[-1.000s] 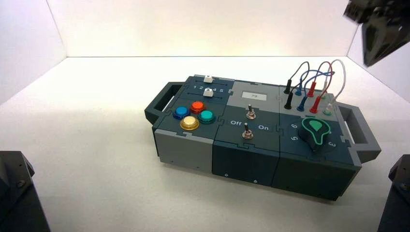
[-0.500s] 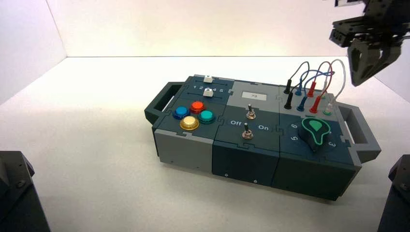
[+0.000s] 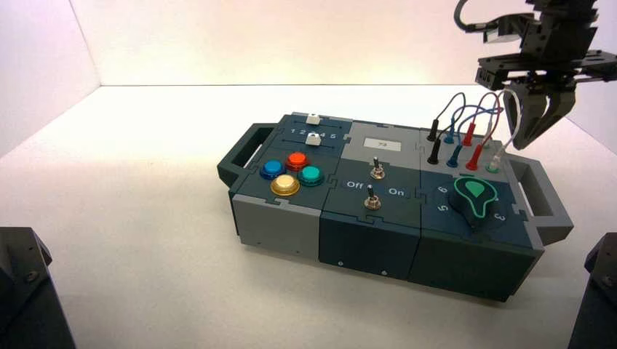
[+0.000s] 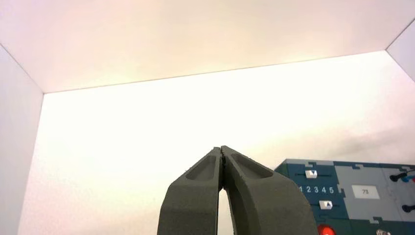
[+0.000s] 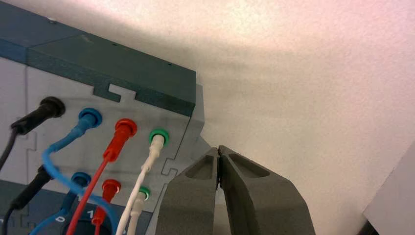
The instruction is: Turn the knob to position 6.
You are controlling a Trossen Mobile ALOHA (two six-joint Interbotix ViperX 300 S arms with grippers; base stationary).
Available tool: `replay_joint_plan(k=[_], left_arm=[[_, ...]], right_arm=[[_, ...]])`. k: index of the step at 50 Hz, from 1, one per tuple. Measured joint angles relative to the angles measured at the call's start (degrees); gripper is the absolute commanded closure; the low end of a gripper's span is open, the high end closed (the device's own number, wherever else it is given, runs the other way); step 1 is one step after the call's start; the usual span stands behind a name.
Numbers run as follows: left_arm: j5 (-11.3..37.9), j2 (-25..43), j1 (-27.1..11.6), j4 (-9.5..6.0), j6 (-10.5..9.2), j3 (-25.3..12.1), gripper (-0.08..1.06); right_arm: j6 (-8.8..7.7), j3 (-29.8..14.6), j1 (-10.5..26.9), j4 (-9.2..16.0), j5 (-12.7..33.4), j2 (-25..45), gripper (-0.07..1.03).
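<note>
The right claw [image 3: 525, 147], its fingers together, is down beside the far right corner of the box [image 3: 466, 269], just beside the wire plugs [image 3: 482, 150]. Nearer the camera and left of that claw sits the dark teal knob [image 3: 473, 199], apart from it, with the numeral 6 [image 3: 442, 190] beside the knob. The left claw [image 4: 221, 148], fingers also together, is idle over the bench [image 4: 122, 147], left of the box.

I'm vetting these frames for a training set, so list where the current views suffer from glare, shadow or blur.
High view: the far tabletop is washed out to white, with a soft shadow along the near side of the box; left wrist view: the middle of the tabletop is blown out; right wrist view: a soft shadow beside the box, the wires' near stretches slightly soft.
</note>
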Motion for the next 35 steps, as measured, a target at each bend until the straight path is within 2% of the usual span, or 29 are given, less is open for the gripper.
replay_joint_plan(k=[13,35], left_arm=[[0.09,-0.18,0.0,0.0,0.09,-0.97,1.01],[0.18,-0.09,0.09,0.0,0.09,-1.23,1.0]], right_arm=[[0.26,-0.97,0.0,0.35,-0.18,2.99,0.98],[0.0,-1.32,0.0,3.43,-0.35,3.87,0.98]])
